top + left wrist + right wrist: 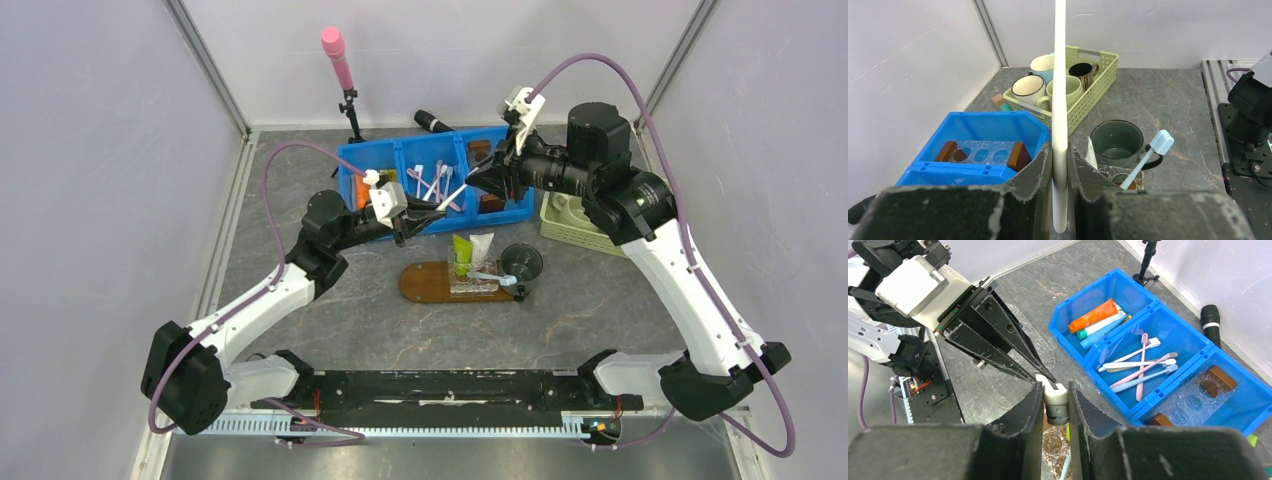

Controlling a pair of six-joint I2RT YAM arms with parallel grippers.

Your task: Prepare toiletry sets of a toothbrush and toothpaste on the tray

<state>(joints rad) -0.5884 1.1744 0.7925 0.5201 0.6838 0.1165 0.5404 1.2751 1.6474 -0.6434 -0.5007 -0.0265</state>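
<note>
My left gripper [1060, 152] is clamped on a white toothbrush [1060, 75] and my right gripper [1054, 392] pinches its far end, seemingly a handover toward the nearby tray [420, 283], where the toothpaste [462, 250] lies.

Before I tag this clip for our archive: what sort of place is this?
Probably a robot lab test cell: white panel walls box in a stone-look table, with toothbrushes sorted in a blue bin.
</note>
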